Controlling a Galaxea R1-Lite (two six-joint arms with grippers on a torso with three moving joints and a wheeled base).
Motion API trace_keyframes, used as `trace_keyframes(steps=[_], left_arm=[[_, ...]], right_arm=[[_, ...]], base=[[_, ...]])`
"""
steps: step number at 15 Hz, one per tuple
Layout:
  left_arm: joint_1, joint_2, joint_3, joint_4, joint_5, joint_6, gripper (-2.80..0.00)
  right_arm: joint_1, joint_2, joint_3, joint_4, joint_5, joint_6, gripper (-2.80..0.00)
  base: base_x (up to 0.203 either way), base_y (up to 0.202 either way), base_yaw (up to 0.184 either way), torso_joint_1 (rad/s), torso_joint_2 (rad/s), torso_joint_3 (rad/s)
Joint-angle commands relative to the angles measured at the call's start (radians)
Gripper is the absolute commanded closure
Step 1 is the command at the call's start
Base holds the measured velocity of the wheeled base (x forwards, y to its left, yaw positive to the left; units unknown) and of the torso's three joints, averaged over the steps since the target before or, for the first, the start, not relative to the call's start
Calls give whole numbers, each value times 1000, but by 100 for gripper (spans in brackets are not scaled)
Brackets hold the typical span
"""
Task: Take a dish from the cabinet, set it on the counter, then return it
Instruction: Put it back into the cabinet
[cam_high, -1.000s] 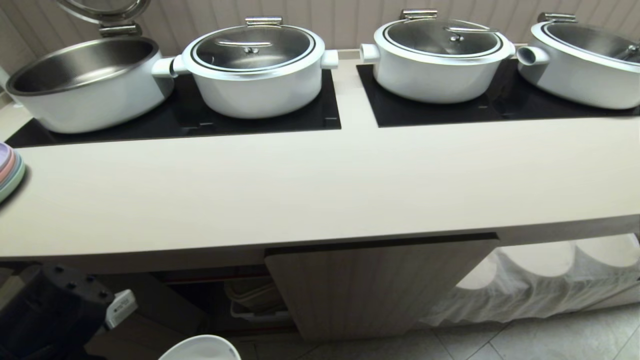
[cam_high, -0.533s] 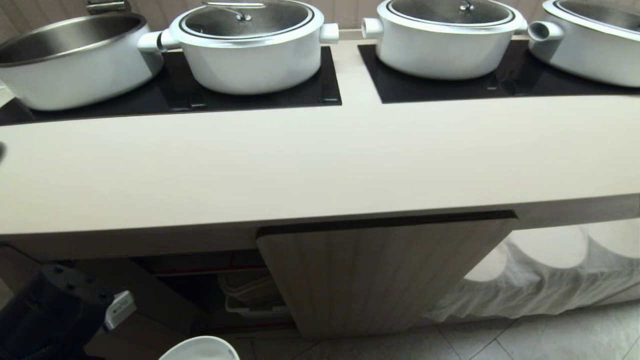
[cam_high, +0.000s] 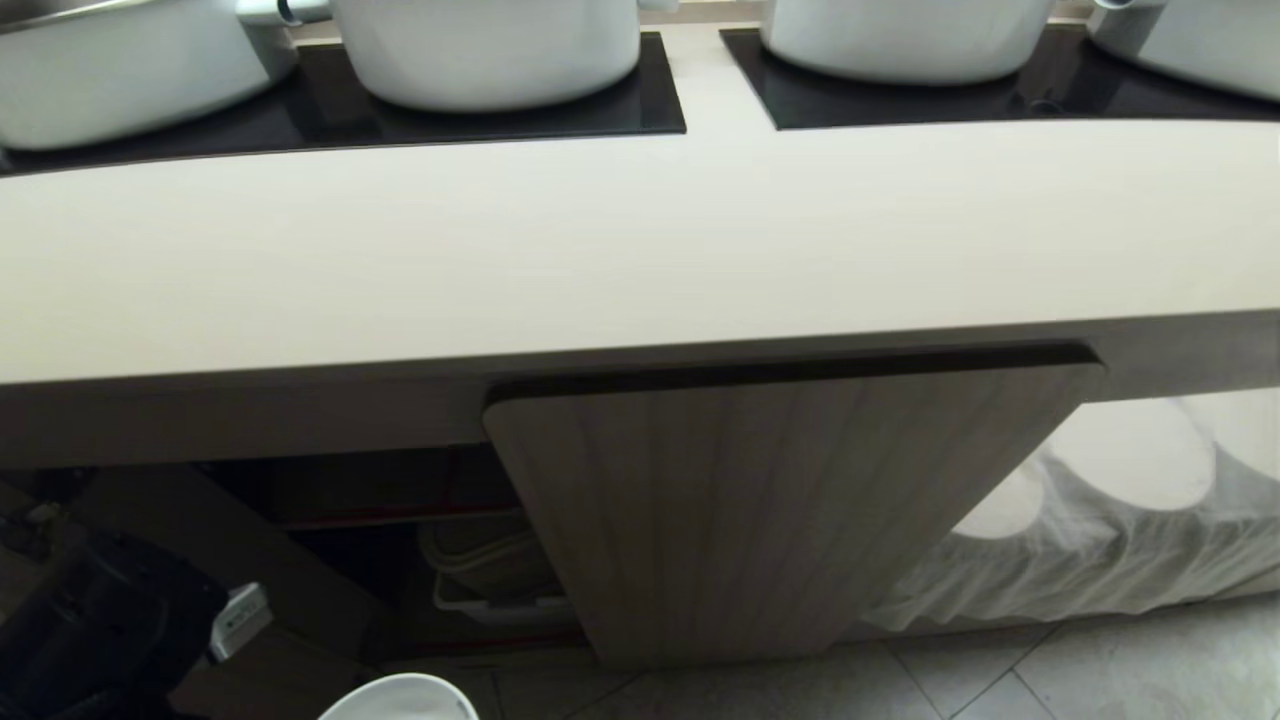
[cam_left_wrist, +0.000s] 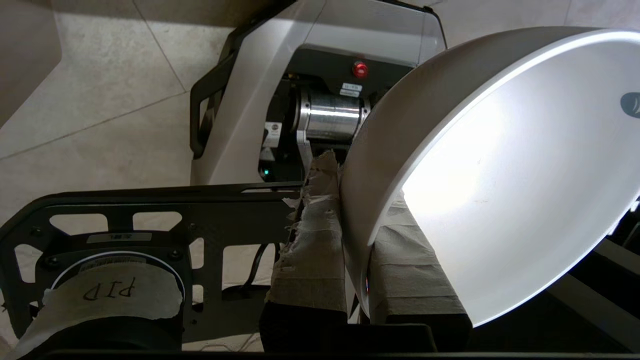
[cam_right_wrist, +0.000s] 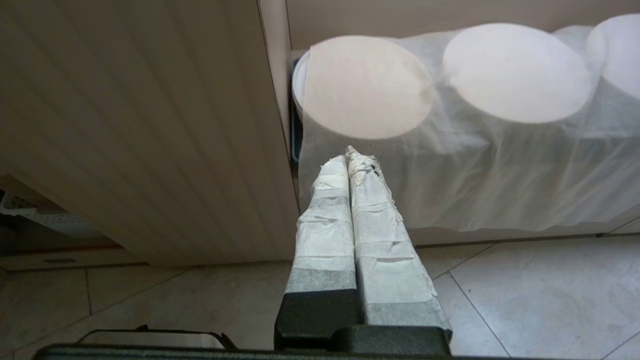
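A strip of tape (cam_left_wrist: 107, 295) on the left arm reads "PID". The left gripper (cam_left_wrist: 357, 225) pinches the rim of the white bowl (cam_left_wrist: 500, 170), which is held with its hollow facing up, empty, low beside the open cabinet (cam_high: 780, 500). The right gripper (cam_right_wrist: 352, 162) hangs with its fingers pressed together, holding nothing.

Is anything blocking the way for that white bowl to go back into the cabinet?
Nothing visible does. The left tool grips the bowl by its rim, low beside the cabinet. The door on that side stands swung open, leaving the dark shelf opening exposed. Some containers already sit inside on the shelf.
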Motion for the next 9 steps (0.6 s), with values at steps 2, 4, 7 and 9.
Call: trace_keyframes(steps=[2,4,7,9], left_arm=[[0,1,0,3,0,-5,0],[0,2,0,3,-2,-5,0],[0,1,11,3,-1,-1,0],[-1,1,12,3,-1,-2,0]], right_arm=[[0,1,0,0,0,0,0],[0,1,0,0,0,0,0],[0,1,0,0,0,0,0],[0,0,0,0,0,0,0]], base=[[0,0,0,-209,495,285],[0,0,0,-195,480,289],[0,0,0,-187,470,286],[0,0,0,-178,464,284]])
